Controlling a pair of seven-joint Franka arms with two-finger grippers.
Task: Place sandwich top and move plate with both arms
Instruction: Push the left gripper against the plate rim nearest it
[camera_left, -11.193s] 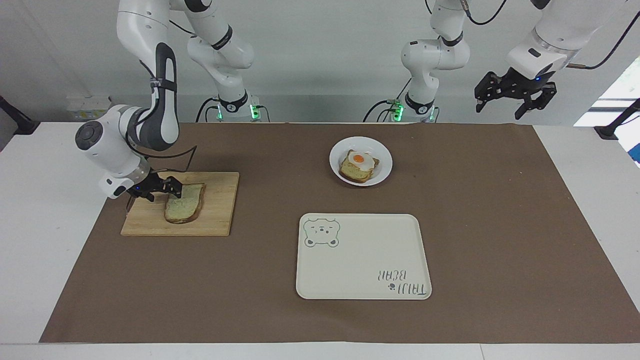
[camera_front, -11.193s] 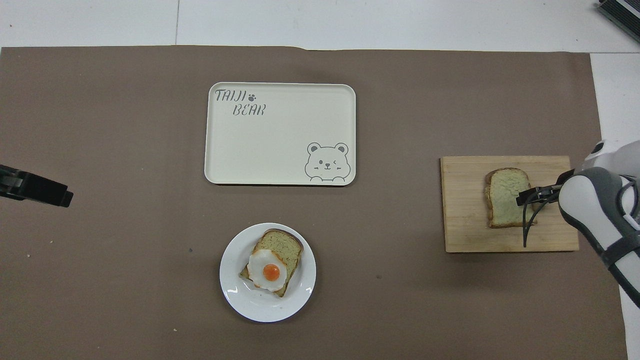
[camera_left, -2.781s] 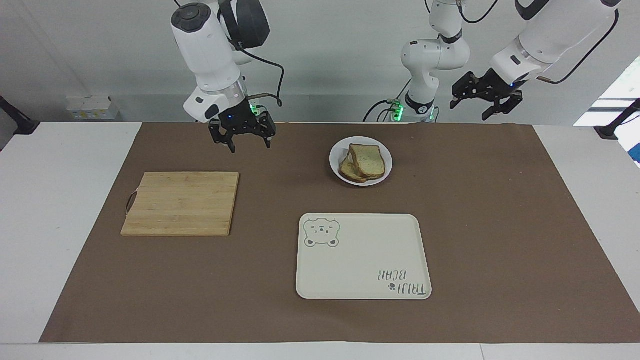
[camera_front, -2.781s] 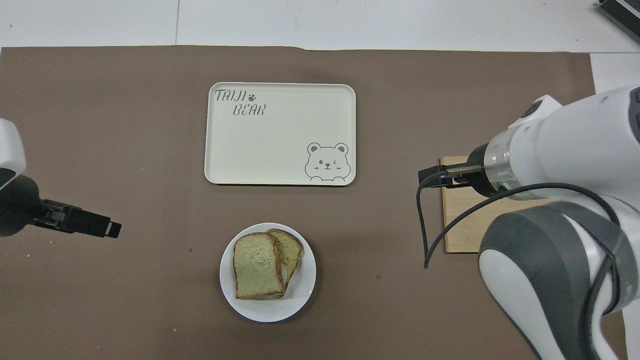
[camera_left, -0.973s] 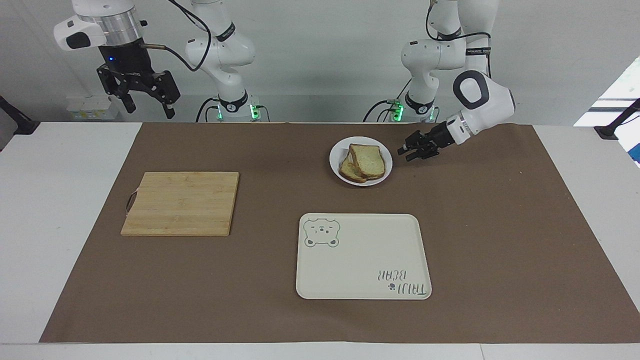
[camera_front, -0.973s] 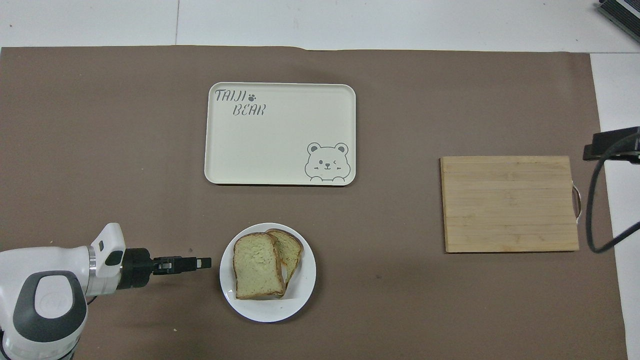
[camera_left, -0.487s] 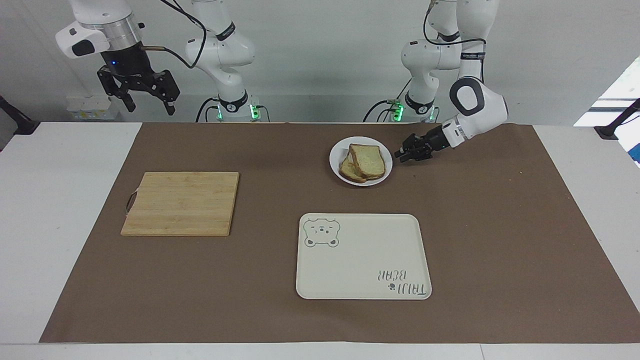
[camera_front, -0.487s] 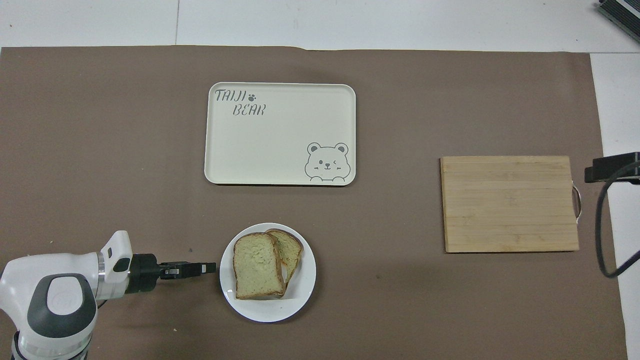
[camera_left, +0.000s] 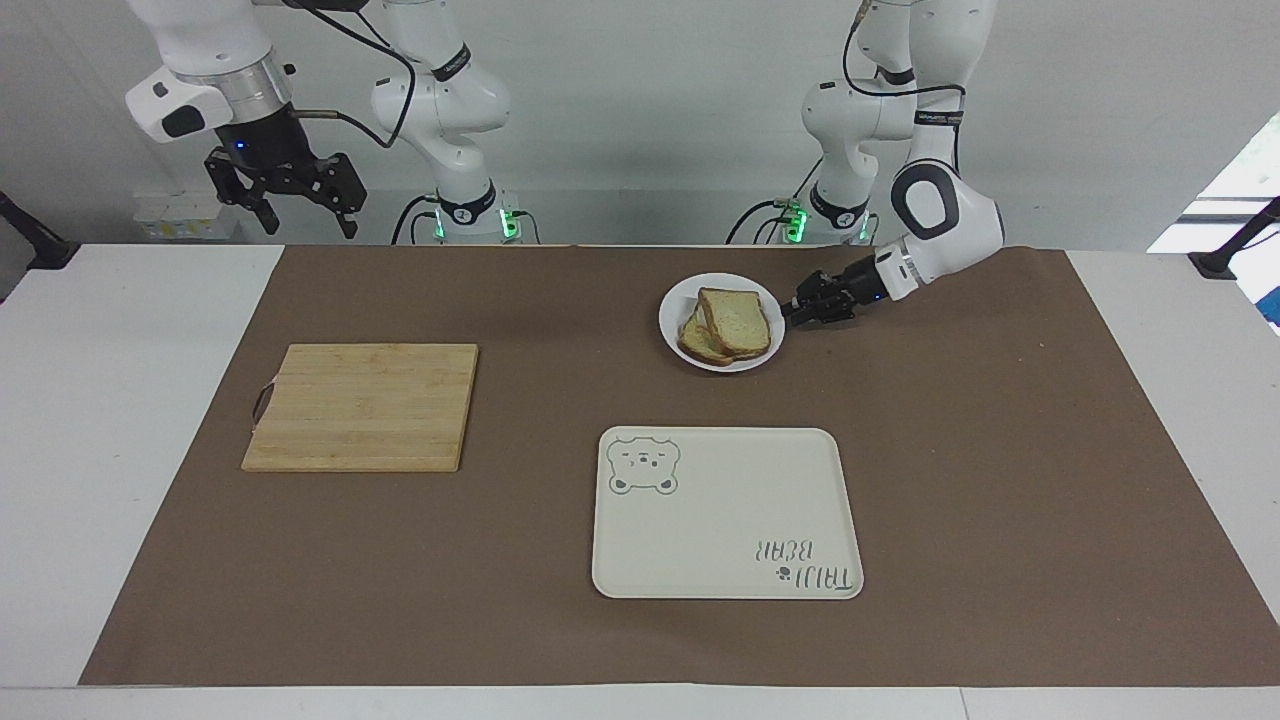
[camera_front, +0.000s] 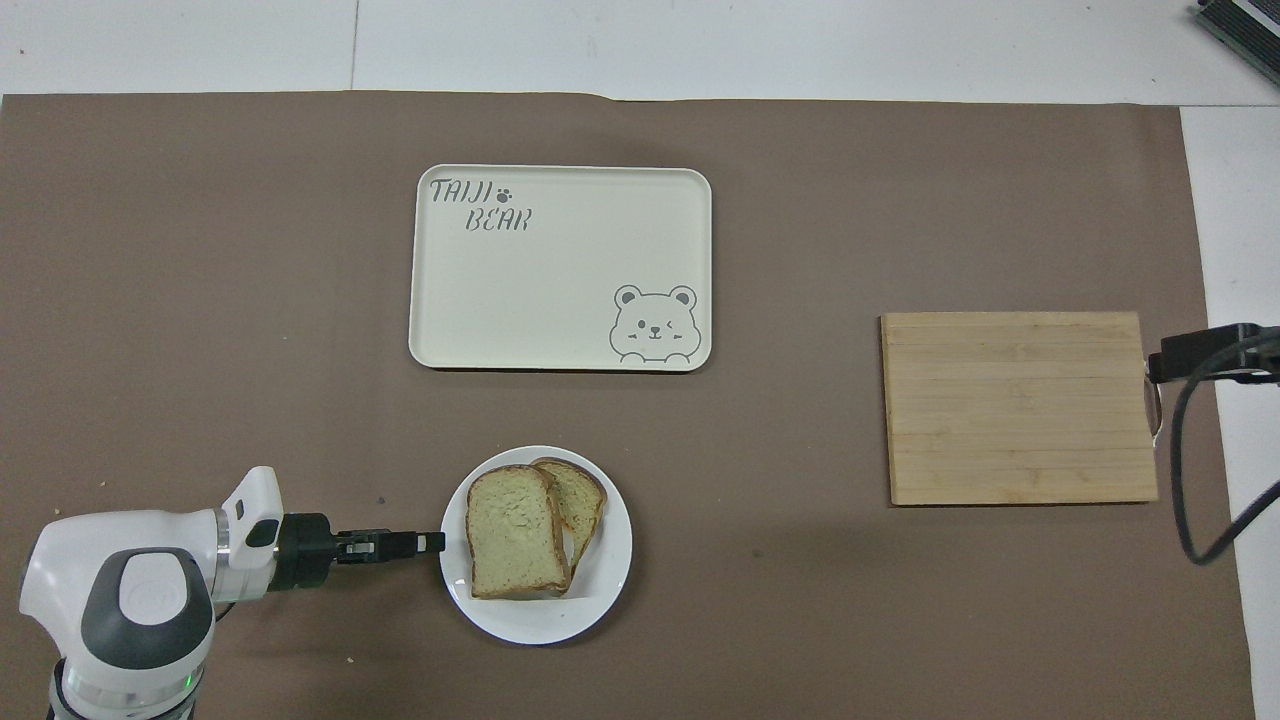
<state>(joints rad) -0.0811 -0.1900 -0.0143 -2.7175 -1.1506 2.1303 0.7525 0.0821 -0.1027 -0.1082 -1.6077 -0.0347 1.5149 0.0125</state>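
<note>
Two bread slices sit stacked on the plate (camera_left: 722, 363): the sandwich top (camera_left: 738, 321) lies uppermost, skewed over the lower slice. The left gripper (camera_left: 797, 309) is low near the plate's rim, on the side toward the left arm's end of the tabletop (camera_left: 1000, 450); whether its fingers grip the rim, I cannot tell. The right gripper (camera_left: 303, 212) waits raised, fingers spread and empty, near the cutting board (camera_left: 360, 407).

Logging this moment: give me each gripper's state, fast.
Left gripper: near the plate's rim, open or shut cannot be told.
Right gripper: open, holding nothing, raised.
</note>
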